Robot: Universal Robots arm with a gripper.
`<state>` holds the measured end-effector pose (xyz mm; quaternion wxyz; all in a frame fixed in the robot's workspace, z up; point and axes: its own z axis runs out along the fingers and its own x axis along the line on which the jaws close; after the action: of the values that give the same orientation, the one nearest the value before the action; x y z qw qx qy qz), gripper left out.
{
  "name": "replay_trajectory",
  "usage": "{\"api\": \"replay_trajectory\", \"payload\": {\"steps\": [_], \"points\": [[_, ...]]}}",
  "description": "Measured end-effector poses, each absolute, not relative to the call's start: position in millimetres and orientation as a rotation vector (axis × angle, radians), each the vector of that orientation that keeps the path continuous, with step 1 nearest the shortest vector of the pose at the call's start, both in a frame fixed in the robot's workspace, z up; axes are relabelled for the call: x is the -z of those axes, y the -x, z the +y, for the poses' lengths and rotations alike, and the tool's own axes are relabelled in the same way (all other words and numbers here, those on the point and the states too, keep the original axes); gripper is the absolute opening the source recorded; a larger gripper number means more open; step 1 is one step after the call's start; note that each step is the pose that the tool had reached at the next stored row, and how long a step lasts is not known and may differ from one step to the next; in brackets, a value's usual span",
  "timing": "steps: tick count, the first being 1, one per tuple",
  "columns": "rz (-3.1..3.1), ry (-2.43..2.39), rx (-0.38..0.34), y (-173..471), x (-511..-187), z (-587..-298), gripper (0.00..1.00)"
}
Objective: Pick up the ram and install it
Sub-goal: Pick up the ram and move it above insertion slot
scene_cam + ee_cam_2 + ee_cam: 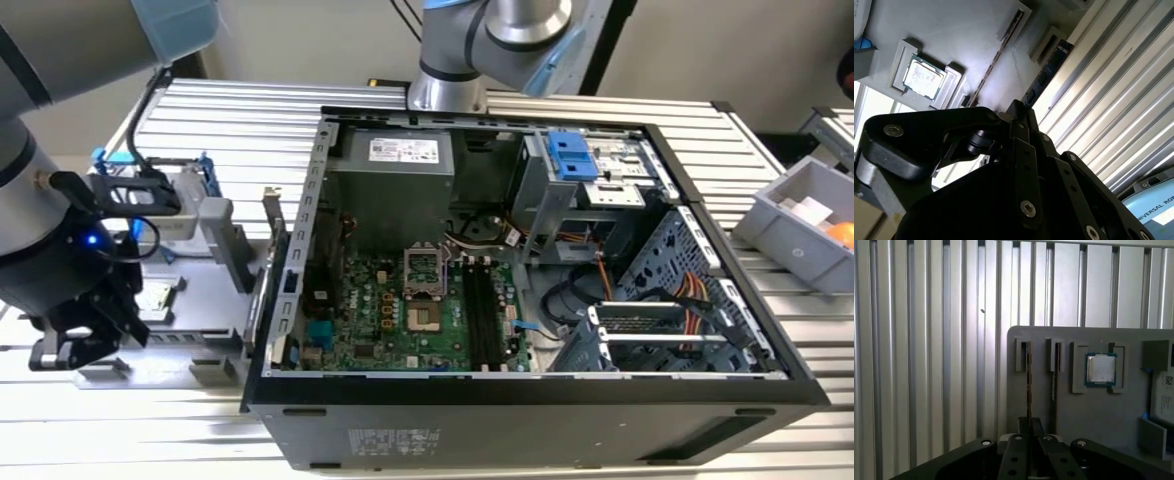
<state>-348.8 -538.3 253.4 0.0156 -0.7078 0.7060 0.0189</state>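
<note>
Gripper [1029, 421] low over the grey fixture plate [1094, 410], which lies on the slatted alu counter [929, 340]. Fingers [1037, 426] drawn close together, clamped on the thin edge of the ram [1028, 385].

Ram is held edge-on, clear of its fixture slot. It runs straight out from between the fingers, w/ the far end free, out of the slot. In the second wrist view the same stick [996, 55] shows as a thin line leading away from the fingertips.

Around the fingers:
- Second stick [1055, 382] in the next slot, just beside the held one, parallel, not touching the fingers.
- Processor chip [1100, 369] in its square pocket, further out on that same side, apart from both sticks.
- Bare counter slats on the other side.

Exterior view: gripper [74, 345] sits at the fixture, well apart from the open PC case [534, 400] on the exterior view's right. Black mobo slots [483, 310] lie inside the case, far from the fingers. Case wall stands between fixture and board. Grey bin [801, 225] beyond the case.
</note>
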Motion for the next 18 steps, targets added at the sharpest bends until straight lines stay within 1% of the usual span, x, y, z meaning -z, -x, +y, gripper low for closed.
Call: {"api": "replay_trajectory", "payload": {"steps": [18], "points": [[2.196,2.202,-0.059,349,-269,-538,0.00]]}}
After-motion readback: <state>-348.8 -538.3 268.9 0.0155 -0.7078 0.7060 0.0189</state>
